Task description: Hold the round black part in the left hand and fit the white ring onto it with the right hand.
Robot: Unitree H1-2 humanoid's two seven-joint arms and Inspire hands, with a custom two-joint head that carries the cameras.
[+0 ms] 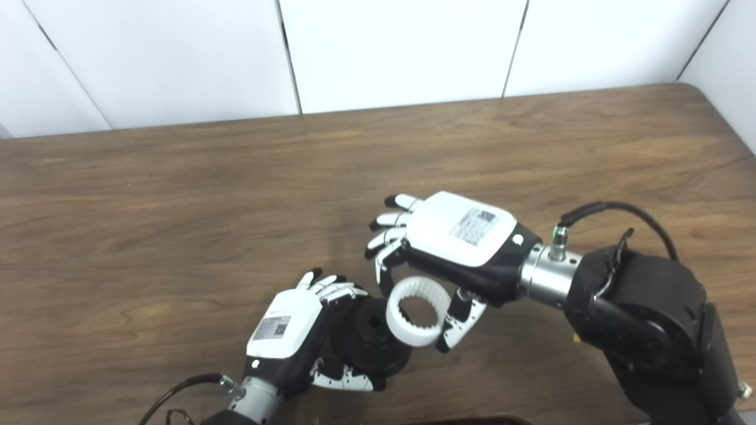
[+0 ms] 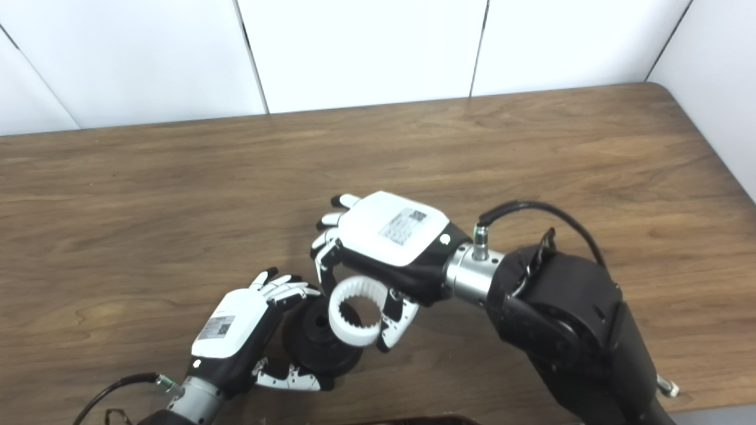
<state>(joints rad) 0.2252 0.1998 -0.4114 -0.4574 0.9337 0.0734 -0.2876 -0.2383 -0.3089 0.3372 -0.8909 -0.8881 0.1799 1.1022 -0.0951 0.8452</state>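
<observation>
Left hand [image 1: 289, 333] at about 7 o'clock, low near the bottom edge, arm coming in from the bottom left. Fingers [image 1: 331, 289] wrap over the top of the black part [image 1: 369, 342], thumb under it, so the hand is clamped on it. Black part is round, stepped, with a small centre hole, its face turned toward 2 o'clock, held off the worktop [image 1: 177, 236] as far as I can tell.

White ring [image 1: 413, 311] just at 2 o'clock of the black part, overlapping its rim in both views. Cannot tell if it is touching or already seated. Ring is toothed on the inside, opening faces the camera, tilted.

Right hand [image 1: 455, 242] at 1 o'clock of the ring, arm coming in from the bottom right, back of hand up with a label on it. Thumb [image 1: 458, 321] presses the ring's right side, one finger comes down on its left side; hand is pinched on the ring. Its other fingers stick out toward 10 o'clock, apart, touching nothing.

Cable loops off the right wrist [image 1: 546, 274]. Far side: bare wood, then white wall panels [image 1: 401, 47] at 12 o'clock.
</observation>
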